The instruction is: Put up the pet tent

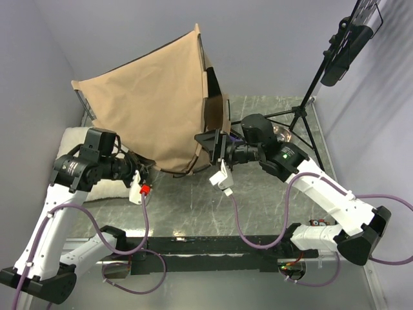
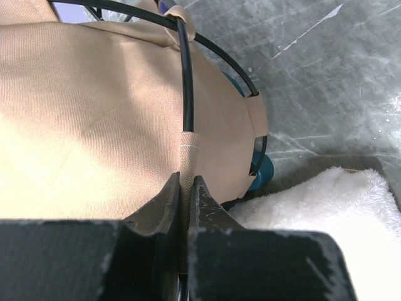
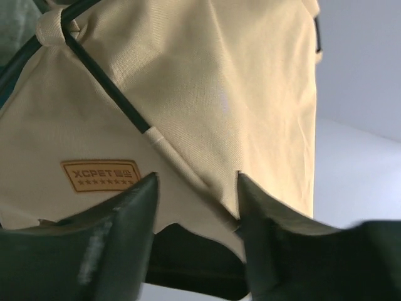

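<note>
The pet tent (image 1: 155, 103) is tan fabric, tipped up on its side at the back left, with its open doorway (image 1: 216, 97) facing right. My left gripper (image 1: 147, 166) is at its lower left corner. In the left wrist view that gripper (image 2: 185, 183) is shut on a tan sleeve (image 2: 189, 147) from which a thin black pole (image 2: 186, 81) runs. My right gripper (image 1: 208, 143) is at the tent's lower right corner. Seen from the right wrist, its jaws (image 3: 195, 188) stand apart around the fabric's bottom edge, beside the brown label (image 3: 100, 175) and another pole (image 3: 106, 81).
A cream-white pillow (image 1: 74, 139) lies under the left arm, fluffy in the left wrist view (image 2: 326, 213). A black tripod (image 1: 303, 110) with a dark unit (image 1: 348, 45) on it stands at the back right. A black bar (image 1: 213, 244) runs along the near edge.
</note>
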You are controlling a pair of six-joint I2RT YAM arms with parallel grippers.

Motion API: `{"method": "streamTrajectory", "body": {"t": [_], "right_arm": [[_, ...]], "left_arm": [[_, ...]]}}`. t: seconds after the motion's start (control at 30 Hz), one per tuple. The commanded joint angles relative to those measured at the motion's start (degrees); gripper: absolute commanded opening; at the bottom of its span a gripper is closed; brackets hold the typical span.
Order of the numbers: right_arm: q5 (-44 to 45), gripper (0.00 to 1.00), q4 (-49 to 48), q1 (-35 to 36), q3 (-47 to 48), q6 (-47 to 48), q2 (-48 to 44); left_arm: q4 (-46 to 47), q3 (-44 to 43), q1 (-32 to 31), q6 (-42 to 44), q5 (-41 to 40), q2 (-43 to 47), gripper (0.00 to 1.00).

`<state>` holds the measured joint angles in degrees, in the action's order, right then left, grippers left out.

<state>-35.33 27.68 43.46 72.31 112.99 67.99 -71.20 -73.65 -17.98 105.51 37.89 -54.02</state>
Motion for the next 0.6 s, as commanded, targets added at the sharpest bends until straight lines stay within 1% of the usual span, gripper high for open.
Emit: {"method": "streamTrajectory", "body": {"t": [0.0, 0.07, 0.1, 0.13, 0.17, 0.2, 0.23, 0.27, 0.3, 0.33, 0.37, 0.4, 0.5, 0.53, 0.57], "right_arm": [[0.61, 0.52, 5.19, 0.57, 3.71, 24.29, 0.74], [1.23, 0.42, 7.64, 0.66, 4.24, 25.96, 1.09], [1.49, 0.36, 7.91, 0.75, 4.15, 26.40, 1.01], [2.02, 0.28, 7.74, 0.75, 3.98, 26.58, 1.10], [2.80, 0.15, 7.39, 0.75, 4.06, 26.67, 1.27], [3.42, 0.00, 6.52, 0.75, 4.15, 25.97, 1.53], [4.04, 0.00, 5.55, 0.66, 4.24, 24.57, 1.54], [4.74, 0.00, 4.84, 0.66, 4.33, 23.69, 1.62], [5.44, 0.00, 3.97, 0.57, 4.41, 22.64, 1.54], [6.14, 0.00, 2.91, 0.40, 4.33, 21.15, 1.27], [6.67, 0.00, 1.95, 0.13, 4.24, 19.65, 1.10], [6.94, 0.00, 0.89, -0.30, 4.07, 17.72, 0.75], [6.33, 0.00, -6.56, -2.50, 2.14, 12.10, -0.31], [6.15, 0.00, -10.33, -3.29, 1.69, 9.64, -0.22], [6.33, 0.00, -13.24, -3.99, 1.52, 6.83, -0.05]], "left_arm": [[-1.57, -3.43, -0.04, 1.80, 4.56, -0.47, 0.01], [-1.58, -3.35, -0.13, 2.33, 4.21, -0.65, 0.01], [-0.79, -3.08, -0.04, 2.33, 4.04, -0.47, 0.01], [0.26, -2.73, 0.05, 1.54, 3.95, -0.12, 0.04], [1.75, -2.38, -0.04, 0.93, 3.86, 0.23, 0.08], [3.59, -1.77, -0.13, -0.30, 3.60, 0.84, 0.16], [6.40, -1.15, -0.04, -2.14, 3.25, 1.63, 0.26], [9.99, -0.10, -0.13, -3.98, 2.81, 2.51, 0.40], [13.94, 0.95, -0.04, -6.61, 1.93, 3.99, 0.50], [19.81, 2.27, -0.04, -10.29, 1.32, 5.31, 0.57], [27.35, 3.85, -0.04, -16.51, 0.18, 7.07, 0.74], [34.91, 5.17, -0.04, -24.49, -0.88, 8.83, 0.79], [58.03, 9.30, -0.04, -44.54, -7.10, 12.96, 0.85], [64.63, 10.18, -0.04, -50.78, -10.26, 13.93, 0.86], [68.87, 10.36, -0.04, -55.02, -12.90, 14.55, 0.87]]}}
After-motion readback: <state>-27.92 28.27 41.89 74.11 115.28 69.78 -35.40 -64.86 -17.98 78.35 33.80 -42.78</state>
